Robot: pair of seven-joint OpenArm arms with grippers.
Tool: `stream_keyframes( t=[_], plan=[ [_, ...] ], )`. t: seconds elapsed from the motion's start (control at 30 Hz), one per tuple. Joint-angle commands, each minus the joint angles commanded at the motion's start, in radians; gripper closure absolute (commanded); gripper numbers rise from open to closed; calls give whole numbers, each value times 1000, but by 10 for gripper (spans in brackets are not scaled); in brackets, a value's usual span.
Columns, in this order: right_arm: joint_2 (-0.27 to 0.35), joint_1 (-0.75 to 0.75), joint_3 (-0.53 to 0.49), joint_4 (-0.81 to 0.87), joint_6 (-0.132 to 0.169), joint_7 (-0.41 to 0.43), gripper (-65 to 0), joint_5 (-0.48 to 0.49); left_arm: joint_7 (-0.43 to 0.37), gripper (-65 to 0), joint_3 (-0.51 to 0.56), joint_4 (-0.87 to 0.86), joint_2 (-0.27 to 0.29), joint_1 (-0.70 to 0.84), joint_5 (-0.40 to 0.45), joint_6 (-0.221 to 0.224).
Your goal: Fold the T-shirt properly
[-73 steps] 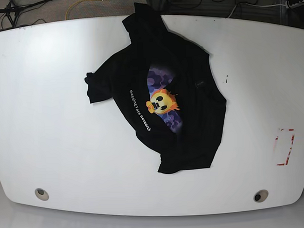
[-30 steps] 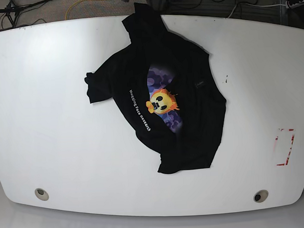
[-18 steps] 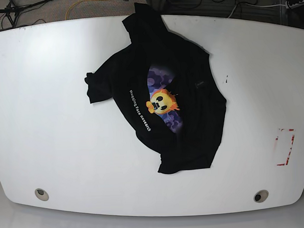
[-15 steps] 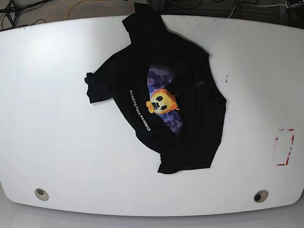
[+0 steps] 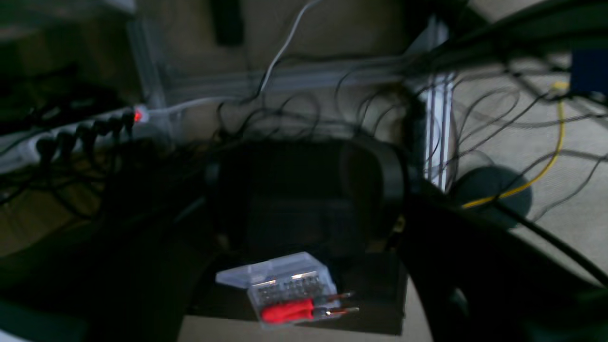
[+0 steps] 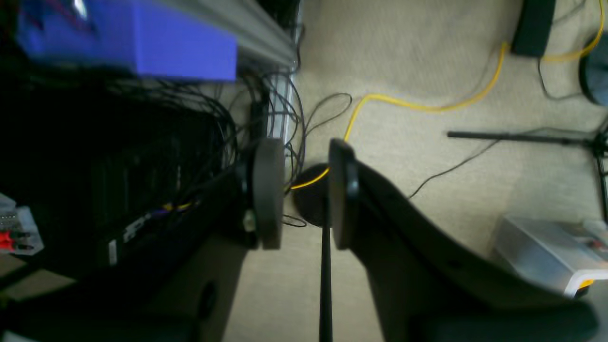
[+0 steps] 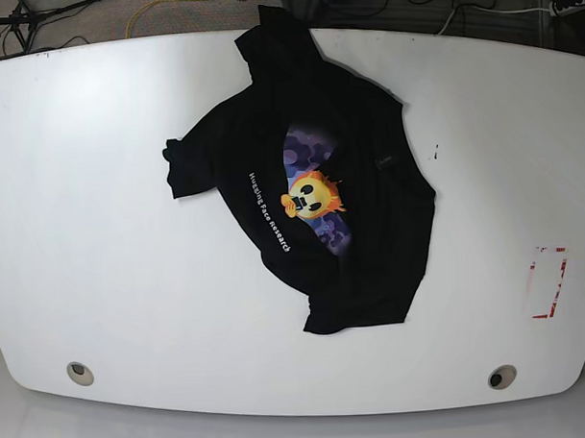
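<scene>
Nothing moved; T-shirt (image 7: 320, 194) sleeve overhangs table (image 7: 101, 235).

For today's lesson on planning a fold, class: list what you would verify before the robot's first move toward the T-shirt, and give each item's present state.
1. T-shirt on the white table: ok, though a sleeve reaches the far rim.
2. Shirt spread flat: not ok; it lies crumpled and skewed, one sleeve bunched.
3. Print facing up: ok.
4. Arms clear of the table: ok; none shows in the base view.
5. Right gripper empty: ok; fingers apart, only floor and cables between them.
6. Left gripper open: cannot tell; its wrist view is dark and blurred.
</scene>
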Motion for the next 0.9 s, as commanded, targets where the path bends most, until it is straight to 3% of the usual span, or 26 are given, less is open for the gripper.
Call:
stream_keyframes(
  t=[0.5,0.9],
  plan=[
    [-10,-74,-1,145,-13,-2,-150,-4,10,-320,-24,143,-6,117,-83,-2],
    [-9,-147,-11,303,1,-31,-148,24,9,-318,-14,277,11,198,-50,1]
  ],
)
